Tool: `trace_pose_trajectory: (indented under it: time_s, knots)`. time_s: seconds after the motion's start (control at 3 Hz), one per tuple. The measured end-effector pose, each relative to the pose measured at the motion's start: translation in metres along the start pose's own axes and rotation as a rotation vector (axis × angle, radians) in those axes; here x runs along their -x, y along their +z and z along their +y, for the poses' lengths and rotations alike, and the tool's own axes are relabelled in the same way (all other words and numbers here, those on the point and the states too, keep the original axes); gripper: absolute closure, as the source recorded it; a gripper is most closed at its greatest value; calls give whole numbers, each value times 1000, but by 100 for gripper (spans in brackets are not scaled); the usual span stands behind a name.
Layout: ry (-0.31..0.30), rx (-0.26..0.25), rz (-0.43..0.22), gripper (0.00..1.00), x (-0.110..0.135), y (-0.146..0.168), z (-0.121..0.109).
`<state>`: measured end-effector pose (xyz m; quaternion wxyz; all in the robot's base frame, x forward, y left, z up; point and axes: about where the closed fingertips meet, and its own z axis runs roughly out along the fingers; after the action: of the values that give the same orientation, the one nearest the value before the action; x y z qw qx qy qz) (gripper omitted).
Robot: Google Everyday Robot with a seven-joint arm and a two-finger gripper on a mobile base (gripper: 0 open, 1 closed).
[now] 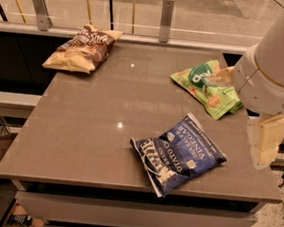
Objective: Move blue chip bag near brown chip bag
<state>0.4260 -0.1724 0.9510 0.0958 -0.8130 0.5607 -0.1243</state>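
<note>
Blue chip bag (178, 154): lies flat on worktop (90, 130), front-right area, close to front edge. Sits askew, one corner toward front edge, another toward the right side. White lettering reads upside down from the camera. Nothing touching it.

Brown chip bag (83, 48): flat at far-left corner of worktop, by the back rail. Well apart from blue bag, approx. diagonally across the surface.

Green bag (207, 86): far-right part of worktop, behind blue bag, w/ a gap between the two. Its right end is hidden behind the arm.

Arm (280, 63): big white body coming in from upper right of view, over the right edge of worktop.

Claw (265, 145): pale yellowish part hanging below the white body, at right edge of worktop, just right of blue bag and apart from it. Holds nothing visible. How far open: fully.
</note>
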Motion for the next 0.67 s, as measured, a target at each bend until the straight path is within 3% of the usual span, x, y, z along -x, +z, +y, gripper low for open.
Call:
trace_pose_trajectory:
  time_s: [0.33, 0.67]
  knots:
    - [-45, 5, -44, 0, 0, 24, -14]
    - [-89, 47, -128, 0, 3, 55, -25]
